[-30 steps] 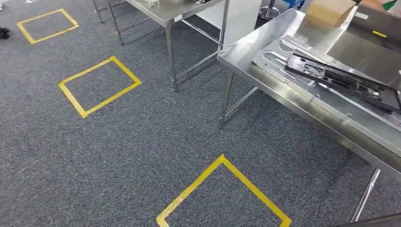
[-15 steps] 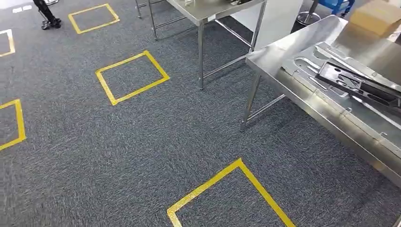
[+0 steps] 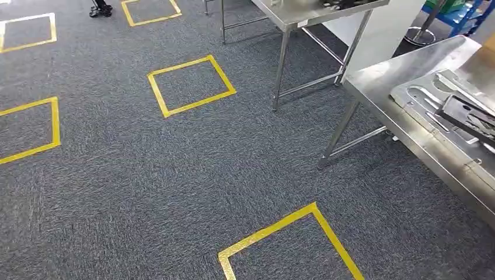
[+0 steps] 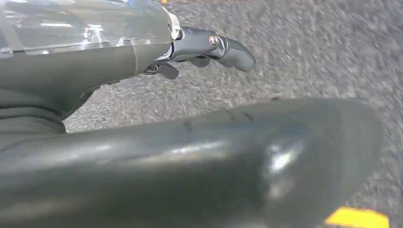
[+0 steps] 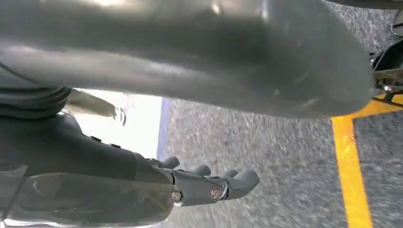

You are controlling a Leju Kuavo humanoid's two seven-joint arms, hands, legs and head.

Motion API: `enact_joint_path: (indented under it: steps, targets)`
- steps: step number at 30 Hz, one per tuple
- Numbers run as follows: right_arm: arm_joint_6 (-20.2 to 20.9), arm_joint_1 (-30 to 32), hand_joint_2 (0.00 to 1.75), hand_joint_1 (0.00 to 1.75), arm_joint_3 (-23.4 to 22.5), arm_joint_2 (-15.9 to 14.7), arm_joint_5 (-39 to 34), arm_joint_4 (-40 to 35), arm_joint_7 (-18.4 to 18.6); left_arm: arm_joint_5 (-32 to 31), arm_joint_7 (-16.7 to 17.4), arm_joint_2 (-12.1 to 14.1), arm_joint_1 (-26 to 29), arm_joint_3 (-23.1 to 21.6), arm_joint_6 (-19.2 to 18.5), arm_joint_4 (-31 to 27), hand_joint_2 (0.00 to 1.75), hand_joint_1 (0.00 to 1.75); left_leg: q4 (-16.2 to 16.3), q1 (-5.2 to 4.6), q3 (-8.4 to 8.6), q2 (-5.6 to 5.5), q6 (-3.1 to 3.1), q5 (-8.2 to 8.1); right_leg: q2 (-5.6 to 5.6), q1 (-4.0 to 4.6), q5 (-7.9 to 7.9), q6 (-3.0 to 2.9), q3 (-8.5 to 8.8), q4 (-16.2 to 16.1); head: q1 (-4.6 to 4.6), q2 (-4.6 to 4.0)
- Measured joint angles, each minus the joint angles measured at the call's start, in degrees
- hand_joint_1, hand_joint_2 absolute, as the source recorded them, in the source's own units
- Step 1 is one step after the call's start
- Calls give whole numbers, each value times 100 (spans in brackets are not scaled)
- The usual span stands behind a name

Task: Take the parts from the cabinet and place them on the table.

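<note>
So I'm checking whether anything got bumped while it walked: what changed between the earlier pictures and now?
The whole head view shifted: the camera turned left, so more yellow floor squares show and the steel table sits further right. That is camera motion, not things moving. The metal parts lie on the table as before. Left hand and right hand hold nothing now.

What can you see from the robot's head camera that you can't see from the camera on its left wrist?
Head view alone: steel tables, flat metal parts and a dark part lying on the nearer table, and several yellow tape squares on the floor. Left wrist view alone: the robot's left hand, close up, holding nothing, fingers extended over the floor. Both share the grey carpet and some yellow tape.
</note>
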Motion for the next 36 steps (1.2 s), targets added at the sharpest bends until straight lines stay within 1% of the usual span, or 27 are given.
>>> enact_joint_path:
  steps: [1,2,3,5,7,8,9,10,12,13,14,15,16,17,18,19,23,24,25,26,28,29,31,32,33,34,36]
  targets:
    - [-5,-1,0,0,0,-2,22,0,-33,0,16,-11,-5,0,29,0,0,0,9,-4,8,-77,-3,1,49,7,290,-35,237,-503,0,0]
    - [-11,-1,0,0,-2,-9,35,0,-51,0,26,-28,-12,0,39,0,0,0,17,-4,11,-140,-11,2,200,16,535,-77,471,-1008,0,0]
    - [-15,14,0,0,0,-35,46,2,-70,0,40,-57,-24,0,48,0,0,0,21,-14,-13,-183,-39,15,510,16,499,-126,595,-1282,0,-2]
    - [-31,-3,0,0,0,-37,72,4,-112,9,53,-70,-37,0,86,0,0,0,32,9,-64,-292,-111,41,413,42,523,-133,586,-1340,0,0]
    - [-33,-47,0,0,2,-46,120,4,-127,33,42,-81,-21,7,94,2,0,0,-7,32,-74,-411,-191,77,307,63,544,-188,598,-1363,0,0]
    - [-33,-57,0,0,4,-41,136,4,-127,68,31,-81,-20,9,94,0,0,0,22,3,-88,-384,-216,56,228,-19,597,-242,633,-1460,-2,0]
    - [-26,-55,0,0,4,-42,149,4,-125,96,16,-81,-21,11,92,0,0,0,152,-9,-136,-82,-226,-48,145,0,609,-276,660,-1502,0,0]
    - [-18,-41,0,0,4,-44,149,4,-125,94,11,-81,-29,11,88,0,0,0,445,-2,-279,102,-239,-252,76,9,609,-302,659,-1501,0,-2]
    - [4,-20,0,0,4,-46,149,4,-110,85,-2,-81,-31,11,48,0,0,0,1369,36,-707,209,-298,-713,-95,33,600,-314,655,-1497,-2,0]
    - [13,-20,0,0,4,-52,149,4,-101,79,-2,-81,-27,11,18,0,0,0,1735,48,-872,221,-324,-830,-171,37,598,-314,646,-1489,-2,0]
    - [17,-23,0,0,4,-55,149,4,-94,77,-2,-81,-16,11,7,2,0,0,1829,62,-907,233,-339,-802,-240,39,597,-312,643,-1486,-2,0]
    - [17,-27,0,0,4,-55,149,4,-92,81,-2,-79,-10,11,0,0,0,0,1654,70,-803,254,-347,-661,-304,39,589,-302,645,-1483,-2,0]
    - [17,-34,0,0,4,-55,149,4,-92,81,-2,-76,-6,13,-2,0,0,0,1193,74,-551,287,-347,-418,-373,38,579,-287,654,-1472,-2,0]
    - [20,-38,0,0,4,-55,147,4,-90,79,-2,-74,-10,13,-2,0,0,0,619,73,-232,384,-335,-176,-435,36,564,-267,665,-1459,-2,0]
    - [20,-38,0,0,4,-55,147,4,-90,79,-4,-74,-17,13,-4,0,0,0,137,64,48,595,-310,-39,-487,45,543,-238,681,-1436,-2,-2]
    - [20,-24,0,0,4,-55,147,4,-90,79,-4,-74,-32,13,-11,0,0,0,10,4,93,679,-269,-113,-531,90,510,-192,672,-1404,-2,-2]
    - [20,-101,0,0,4,-59,147,4,-90,79,-6,-74,6,15,-13,0,0,0,-28,2,45,449,-122,-54,-690,65,494,-70,718,-1410,0,0]
    - [20,-96,0,0,4,-66,147,4,-88,79,-6,-76,7,15,-13,0,0,0,-53,34,84,415,-89,-21,-479,26,431,-20,709,-1345,2,-2]
    - [20,-82,0,0,4,-66,147,4,-88,79,-6,-76,-3,15,-13,0,0,0,-57,36,64,360,-63,-7,-190,19,225,-3,600,-1114,2,0]
    - [22,-64,0,0,4,-66,140,7,-86,77,-6,-76,-13,15,-24,0,0,0,-57,31,45,322,-40,8,-78,9,-28,0,420,-719,0,0]
    - [22,-39,0,0,4,-70,127,7,-42,72,-6,-81,-13,15,-39,0,0,0,-52,7,16,192,-23,20,-23,10,-411,5,-20,205,2,0]
    - [17,-34,0,0,4,-74,123,7,-31,72,-6,-79,-10,15,-43,0,0,0,-45,1,12,125,-23,23,-20,9,-416,3,-123,404,0,-2]
    - [-9,-17,0,0,4,-76,118,7,-11,68,-4,-79,-3,15,-59,0,0,0,-25,2,17,-23,-30,24,2,9,-24,-26,47,-14,2,0]
    - [-33,-14,0,0,4,-74,118,7,-2,63,-4,-79,-8,15,-61,0,0,0,-12,3,23,-99,-36,23,47,8,257,-48,263,-493,2,0]
    - [-63,-12,0,0,4,-74,118,7,-3,61,-2,-81,-16,15,-61,0,0,0,-4,5,27,-165,-55,20,198,0,510,-73,487,-996,2,0]
    - [-99,5,0,0,4,-76,123,7,-3,61,0,-83,-14,15,-57,2,0,0,0,8,10,-215,-83,26,510,-8,484,-108,605,-1261,2,0]
    - [-155,0,0,0,4,-70,145,9,-24,61,7,-83,-36,15,-6,2,0,0,27,14,-53,-323,-168,52,443,18,503,-116,585,-1316,0,0]
